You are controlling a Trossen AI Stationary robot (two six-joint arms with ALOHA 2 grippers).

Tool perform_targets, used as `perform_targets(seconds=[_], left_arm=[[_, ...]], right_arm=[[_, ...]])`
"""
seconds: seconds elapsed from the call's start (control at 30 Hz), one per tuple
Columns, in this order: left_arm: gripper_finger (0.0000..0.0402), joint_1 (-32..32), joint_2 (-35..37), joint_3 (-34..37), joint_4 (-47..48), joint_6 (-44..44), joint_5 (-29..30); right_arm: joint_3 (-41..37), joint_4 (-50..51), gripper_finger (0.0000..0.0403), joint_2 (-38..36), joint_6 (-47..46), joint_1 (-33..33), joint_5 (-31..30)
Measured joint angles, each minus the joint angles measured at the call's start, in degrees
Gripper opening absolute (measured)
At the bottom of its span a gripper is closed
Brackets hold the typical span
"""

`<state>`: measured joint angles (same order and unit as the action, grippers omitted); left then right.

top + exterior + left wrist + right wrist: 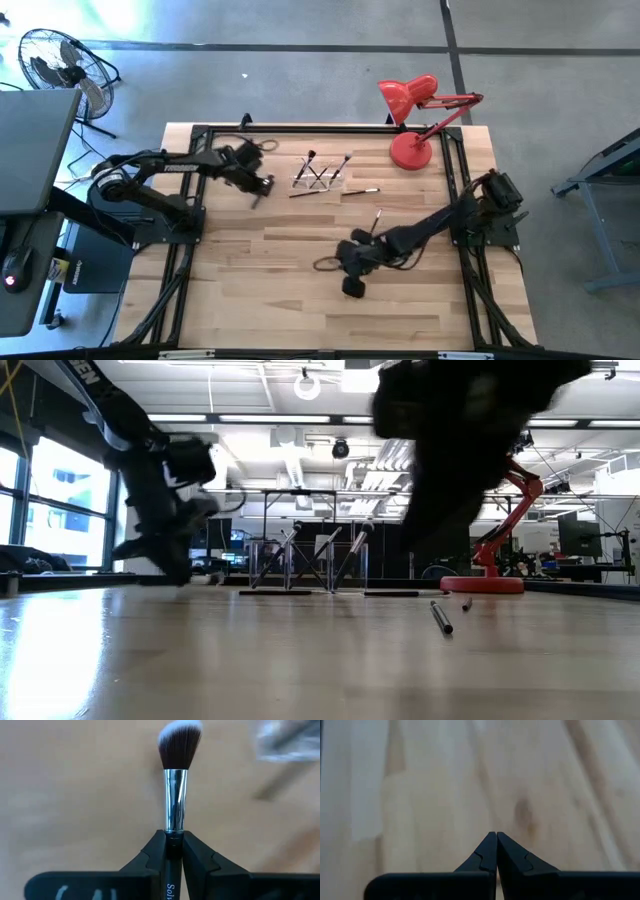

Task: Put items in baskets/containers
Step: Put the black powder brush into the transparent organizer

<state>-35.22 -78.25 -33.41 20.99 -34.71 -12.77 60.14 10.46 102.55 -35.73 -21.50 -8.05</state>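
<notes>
Left gripper [173, 851], toward the counter's far left: jaws pinch a makeup brush [176, 795] by its dark handle; silvery ferrule, dark bristles tipped white. Clear holder [318, 177] with upright brushes sits mid-counter near the far edge. Right gripper [496, 851]: jaws pressed together, empty.

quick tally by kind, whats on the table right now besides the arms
makeup brushes: 8, as far as the high view shows: 1 in the left gripper, 4 standing in the holder, 3 lying loose on the table
clear holder: 1
red desk lamp: 1
total: 10
</notes>
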Motion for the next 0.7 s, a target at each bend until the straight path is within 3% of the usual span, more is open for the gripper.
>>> perform_targets(seconds=[0.2, 0.47, 0.7], left_arm=[[0.0035, 8.8, 0.7, -0.1, -9.7, -10.2, 5.0], [0.0035, 15.4, 4.2, -0.1, -9.8, -16.5, 12.4], [0.0035, 17.4, 13.4, -0.2, -9.1, -18.0, 20.3]], right_arm=[[-13.6, -5.0, 0.0, -11.5, -6.5, -5.2, -5.4], [-35.0, -31.6, 0.0, -25.2, -17.9, -10.9, -12.1], [-39.8, -36.9, 0.0, -26.5, -19.5, -11.7, -15.5]])
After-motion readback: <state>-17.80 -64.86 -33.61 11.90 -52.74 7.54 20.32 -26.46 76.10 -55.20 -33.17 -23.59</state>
